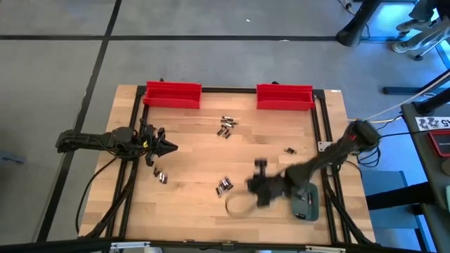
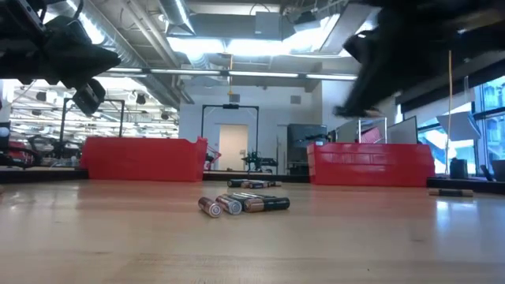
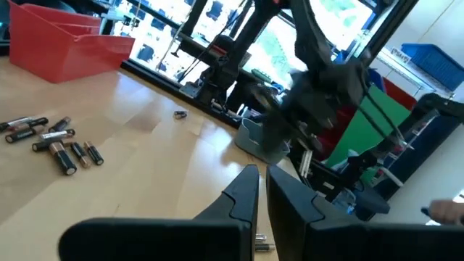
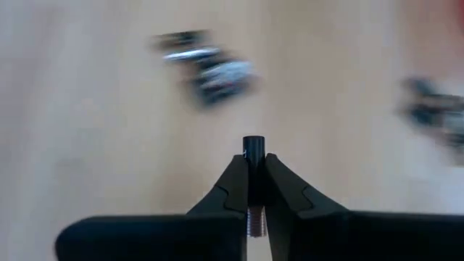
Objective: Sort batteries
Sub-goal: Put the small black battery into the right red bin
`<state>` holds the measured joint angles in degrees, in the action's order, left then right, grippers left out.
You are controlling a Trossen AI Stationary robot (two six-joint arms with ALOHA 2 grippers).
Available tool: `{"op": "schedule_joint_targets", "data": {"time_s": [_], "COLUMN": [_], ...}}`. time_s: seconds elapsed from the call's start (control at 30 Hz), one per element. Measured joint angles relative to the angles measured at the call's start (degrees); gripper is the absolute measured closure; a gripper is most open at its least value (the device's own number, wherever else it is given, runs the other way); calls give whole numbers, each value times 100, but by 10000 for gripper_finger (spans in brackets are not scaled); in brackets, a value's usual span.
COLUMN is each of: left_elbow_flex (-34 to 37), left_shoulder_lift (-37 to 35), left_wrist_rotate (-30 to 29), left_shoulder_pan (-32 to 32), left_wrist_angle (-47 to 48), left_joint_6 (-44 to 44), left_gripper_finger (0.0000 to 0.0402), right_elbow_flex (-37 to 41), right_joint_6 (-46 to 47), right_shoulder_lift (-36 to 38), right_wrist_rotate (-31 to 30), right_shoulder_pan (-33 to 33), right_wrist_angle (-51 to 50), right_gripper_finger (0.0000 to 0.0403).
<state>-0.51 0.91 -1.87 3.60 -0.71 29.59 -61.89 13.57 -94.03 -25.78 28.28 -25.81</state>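
Small dark batteries with silvery ends lie on the wooden table in clusters: one near the far middle (image 1: 225, 126), one near the middle (image 1: 224, 185) (image 2: 241, 203), one by the left arm (image 1: 161, 174), and a single cell (image 1: 289, 150) toward the right. My right gripper (image 1: 260, 183) (image 4: 254, 170) hovers above the table's near middle, blurred, shut on one battery. My left gripper (image 1: 165, 146) (image 3: 261, 192) waits over the table's left side, fingers shut and holding nothing. Blurred batteries (image 4: 206, 69) lie below the right gripper. My right gripper pinches one battery between its two fingers, which lie along its length. The battery's dark end (image 4: 253, 145) sticks out just past the fingertips, and its silvery end (image 4: 253, 221) reaches back between the fingers. It is lifted clear of the table.
Two red bins (image 1: 172, 95) (image 1: 285, 96) stand at the table's far edge. A grey-blue case (image 1: 306, 202) lies near the right arm at the near right. A blurred cable loop (image 1: 239, 205) hangs from the right arm. Black frame rails run along the table's sides.
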Motion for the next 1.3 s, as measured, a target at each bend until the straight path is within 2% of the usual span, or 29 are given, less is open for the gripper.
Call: {"op": "schedule_joint_targets", "data": {"time_s": [0.1, 0.23, 0.37, 0.5, 0.63, 0.77, 0.93, 1.07, 1.2, 1.3], "left_elbow_flex": [0, 0, 0, 0, 0, 0, 0, 0, 0, 0], "left_shoulder_lift": [0, 0, 0, 0, 0, 0, 0, 0, 0, 0], "left_wrist_rotate": [0, 0, 0, 1, -2, -2, -2, -3, -2, -2], "left_shoulder_pan": [0, 0, 0, 2, 0, 0, 0, 1, 0, 0], "left_wrist_angle": [0, 0, 1, 0, 0, 0, 0, 0, 0, 0], "left_joint_6": [1, -249, -865, -1306, -1661, -2006, -2867, -3224, -3423, -3416], "left_gripper_finger": [382, 382, 382, 382, 382, 382, 382, 382, 382, 382], "right_elbow_flex": [-26, -13, -15, -15, -24, -22, -22, -28, -262, -568], "right_joint_6": [-416, -1451, -2576, -2982, -2575, -2003, -1387, -833, -413, -209], "right_shoulder_lift": [469, 676, 709, 724, 775, 784, 781, 764, 529, 249], "right_wrist_rotate": [45, 402, 854, 1313, 1332, 1398, 1637, 1968, 2253, 2348], "right_shoulder_pan": [-672, -1853, -3336, -4596, -5424, -5988, -6667, -7184, -7570, -7620], "right_wrist_angle": [-493, -1051, -953, -732, -762, -915, -651, -403, -648, -829], "right_gripper_finger": [387, 387, 387, 387, 387, 387, 388, 388, 388, 388]}}
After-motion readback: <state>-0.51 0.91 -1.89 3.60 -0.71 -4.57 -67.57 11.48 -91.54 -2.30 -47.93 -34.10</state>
